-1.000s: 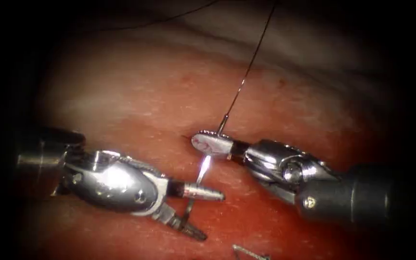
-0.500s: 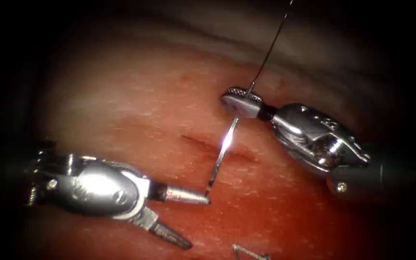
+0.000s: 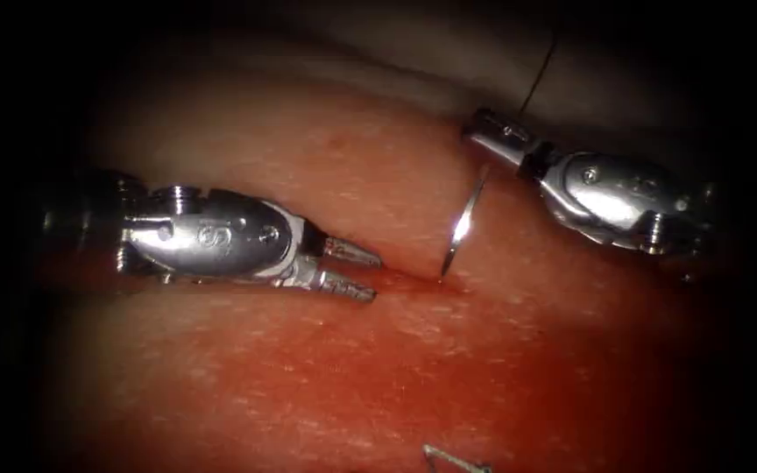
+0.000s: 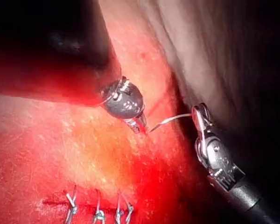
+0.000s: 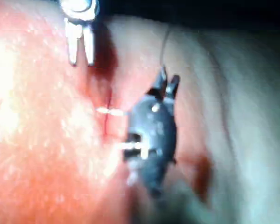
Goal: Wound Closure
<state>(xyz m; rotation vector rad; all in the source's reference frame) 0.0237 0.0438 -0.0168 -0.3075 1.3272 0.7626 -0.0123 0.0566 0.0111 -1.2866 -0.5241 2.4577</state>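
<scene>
My right tool point(image 3: 488, 131) pinches the needle point(image 3: 462, 229) at its thread end. The sharp tip touches the cut point(image 3: 396, 273) at its right end (I can't tell if it is in). My left tool point(image 3: 357, 271) holds nothing, its jaws a little apart, near the tip. I think a steady, firm pinch matters most.

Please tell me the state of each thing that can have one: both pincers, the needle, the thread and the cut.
Left pincer: open, holds nothing, beside the cut's left end.
Right pincer: shut on the needle near its thread end.
Needle: tip touching the tissue at the cut; depth unclear.
Thread: runs up from the right pincer.
Cut: not closed.
</scene>
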